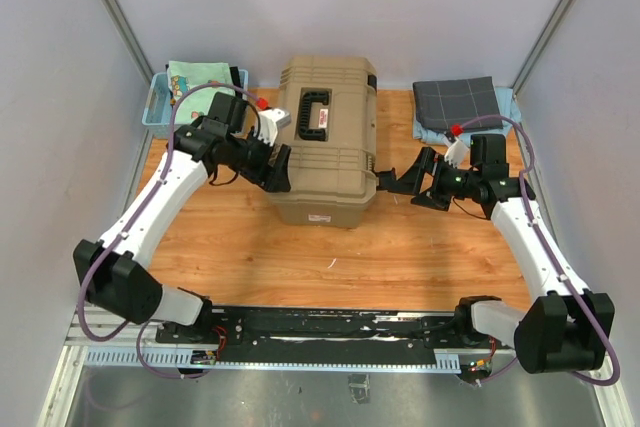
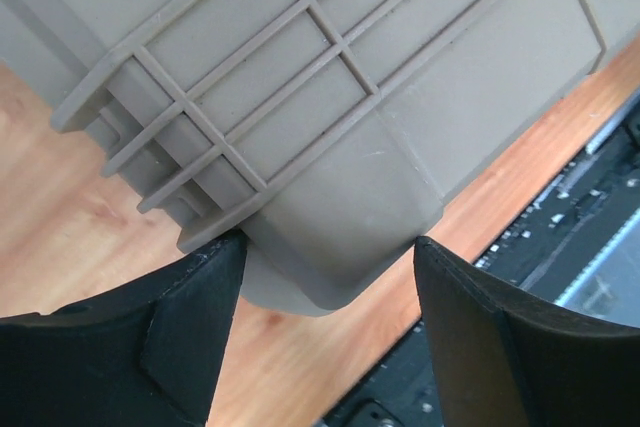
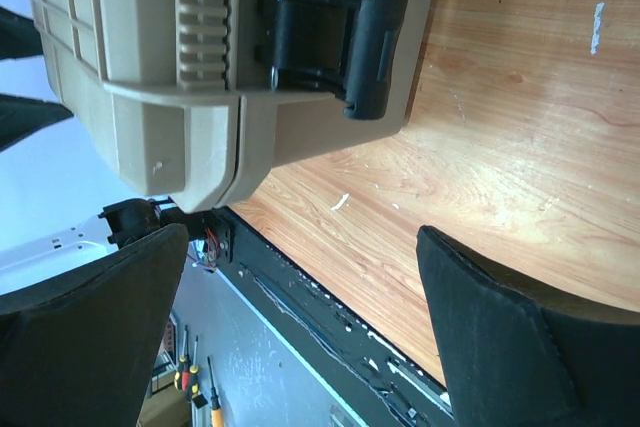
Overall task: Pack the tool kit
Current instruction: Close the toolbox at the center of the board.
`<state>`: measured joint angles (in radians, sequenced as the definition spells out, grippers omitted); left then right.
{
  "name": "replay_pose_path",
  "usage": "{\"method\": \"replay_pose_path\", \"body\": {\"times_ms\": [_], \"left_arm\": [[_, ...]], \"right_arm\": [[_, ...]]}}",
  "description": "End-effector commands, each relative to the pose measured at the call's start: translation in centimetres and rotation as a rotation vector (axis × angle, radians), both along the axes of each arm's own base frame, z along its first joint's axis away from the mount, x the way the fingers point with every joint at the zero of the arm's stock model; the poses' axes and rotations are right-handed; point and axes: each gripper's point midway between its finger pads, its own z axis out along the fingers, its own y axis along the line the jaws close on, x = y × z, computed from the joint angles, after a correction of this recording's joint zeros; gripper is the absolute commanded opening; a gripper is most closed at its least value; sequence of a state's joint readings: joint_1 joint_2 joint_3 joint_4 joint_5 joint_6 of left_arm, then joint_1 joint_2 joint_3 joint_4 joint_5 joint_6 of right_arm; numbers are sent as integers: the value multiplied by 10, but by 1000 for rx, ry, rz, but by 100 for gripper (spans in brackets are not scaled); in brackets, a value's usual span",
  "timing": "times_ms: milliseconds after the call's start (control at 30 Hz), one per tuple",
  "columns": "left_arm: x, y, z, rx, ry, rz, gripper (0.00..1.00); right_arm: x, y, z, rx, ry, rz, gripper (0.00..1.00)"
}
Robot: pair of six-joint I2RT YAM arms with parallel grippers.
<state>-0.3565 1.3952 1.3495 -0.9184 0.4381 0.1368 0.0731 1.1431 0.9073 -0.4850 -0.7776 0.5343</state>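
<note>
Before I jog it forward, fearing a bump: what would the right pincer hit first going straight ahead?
Probably the large tan plastic toolbox: its side wall by the black latch lies just ahead; depth unclear.

Wooden table [image 1: 300, 257], tan toolbox [image 1: 325, 137] far-centre, blue basket [image 1: 158, 112] far-left corner, grey cloth [image 1: 457, 102] far-right corner, possibly atop blue cloth [image 1: 430, 133].
</note>
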Motion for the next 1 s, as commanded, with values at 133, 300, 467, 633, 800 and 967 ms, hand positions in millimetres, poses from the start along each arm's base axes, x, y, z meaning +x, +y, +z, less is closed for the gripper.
{"method": "replay_pose_path", "body": {"times_ms": [133,300,467,633,800,967], "left_arm": [[52,19,-59,254,-78,-137,74],[53,21,-59,282,-122,-209,74],[69,23,-40,306,-188,-186,75],[112,3,82,137,-390,39,76],[145,-36,154,-67,-439,133,76],[151,-106,136,-25,-448,-11,75]], "right_arm": [[5,-4,4,-12,-24,-1,98],[7,-4,2,-12,-21,-2,98],[12,-3,5,-8,-26,0,98],[11,-5,5,-19,-33,-12,98],[16,-8,2,-37,-29,-23,98],[31,-12,5,-70,-61,-41,98]]}}
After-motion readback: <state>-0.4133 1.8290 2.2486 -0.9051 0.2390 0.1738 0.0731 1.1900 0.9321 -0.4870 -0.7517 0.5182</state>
